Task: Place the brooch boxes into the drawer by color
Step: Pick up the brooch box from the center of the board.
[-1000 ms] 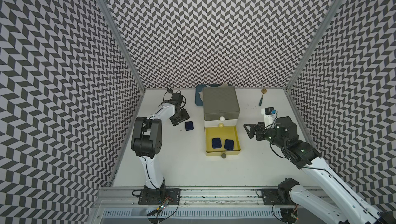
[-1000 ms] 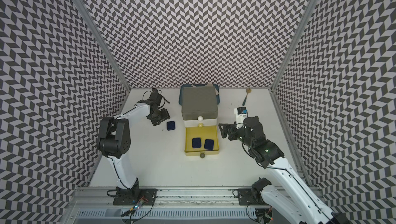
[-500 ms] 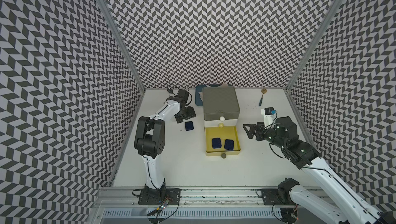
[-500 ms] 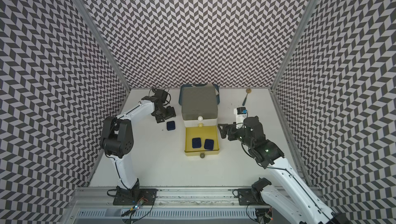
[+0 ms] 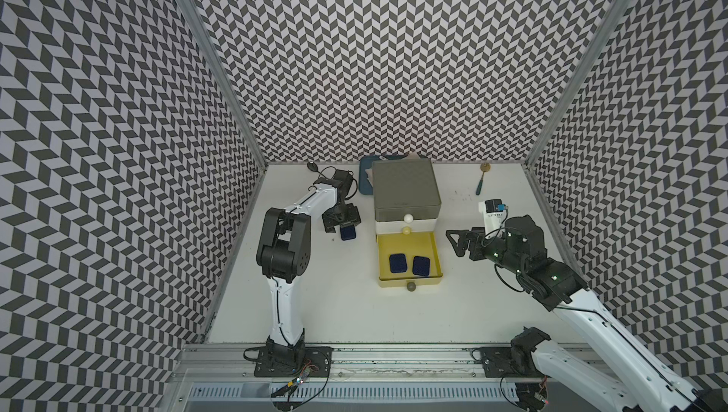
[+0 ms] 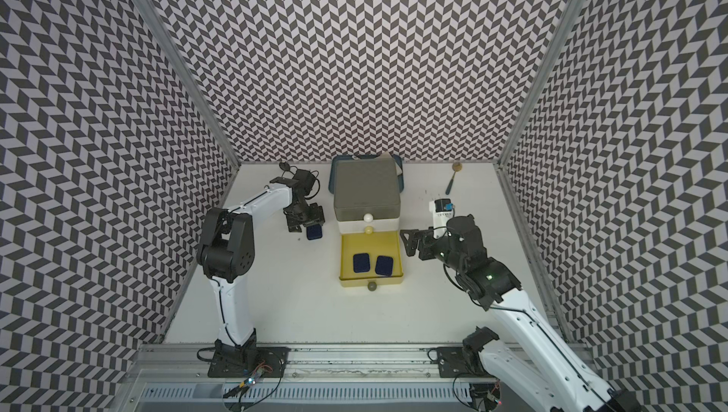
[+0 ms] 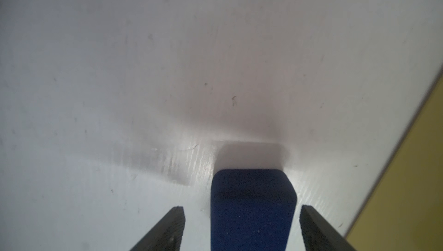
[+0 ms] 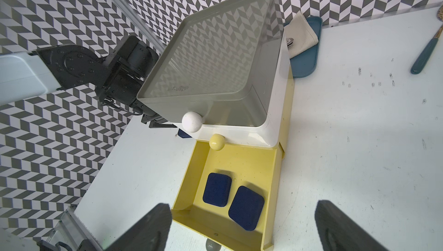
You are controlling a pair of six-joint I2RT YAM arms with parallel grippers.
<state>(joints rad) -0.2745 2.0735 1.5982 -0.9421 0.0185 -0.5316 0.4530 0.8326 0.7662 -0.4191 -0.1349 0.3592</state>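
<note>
A navy brooch box [image 5: 348,232] [image 7: 251,204] lies flat on the table left of the drawer chest [image 5: 405,189]. My left gripper [image 5: 342,225] [image 7: 242,213] stands open over it, one finger on each side, with a gap to both. The chest's yellow bottom drawer [image 5: 409,283] [image 8: 185,180] is pulled out, and two navy boxes [image 5: 397,263] [image 5: 422,265] lie side by side in it. The grey and white drawers above are closed. My right gripper [image 5: 454,242] [image 8: 243,206] hovers open and empty to the right of the yellow drawer.
A dark blue tray [image 5: 364,184] [image 8: 308,55] with a folded white cloth [image 8: 300,31] sits behind the chest. A teal-handled spoon [image 5: 481,183] [image 8: 426,55] lies at the back right. Patterned walls close in the table on three sides.
My left gripper has moved from the back left towards the chest and down over the navy box, which now sits between its fingers. The right arm has not moved.
</note>
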